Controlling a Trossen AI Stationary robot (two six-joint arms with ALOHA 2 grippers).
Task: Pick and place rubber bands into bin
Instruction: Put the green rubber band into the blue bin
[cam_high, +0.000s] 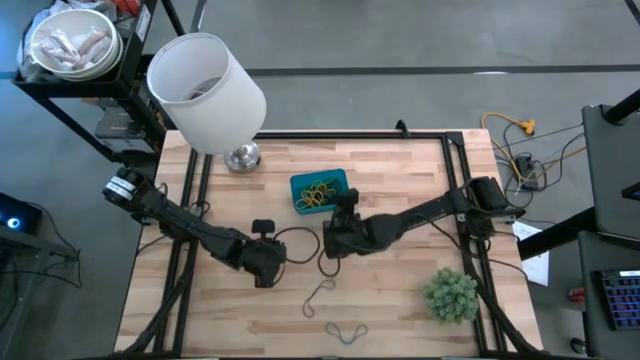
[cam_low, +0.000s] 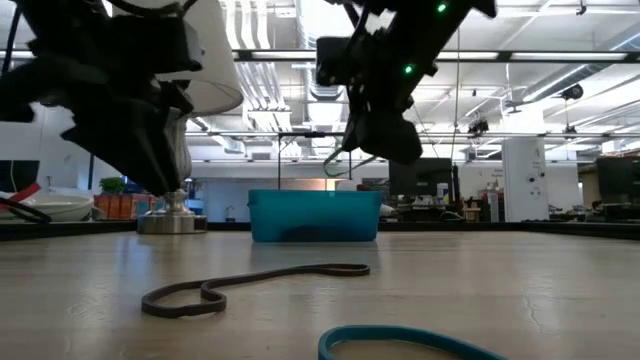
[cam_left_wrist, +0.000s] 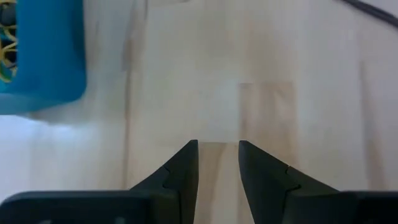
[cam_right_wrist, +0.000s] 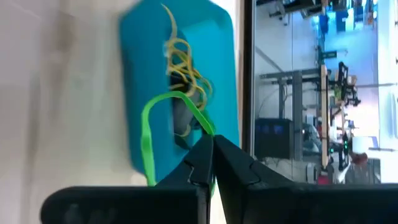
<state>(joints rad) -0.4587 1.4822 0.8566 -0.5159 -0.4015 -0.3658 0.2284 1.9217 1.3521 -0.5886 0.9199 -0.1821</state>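
Green band (cam_right_wrist: 149, 134) lower end hidden

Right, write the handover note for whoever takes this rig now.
Right gripper: shut on a green rubber band, raised near the bin.
Left gripper: fingers apart, holding nothing, over bare table left of the right gripper.
Done: several yellow and green bands already lie in the bin.
Left: drop the green band in; then a dark band and a blue-grey band at the table's front, both loose on the wood.
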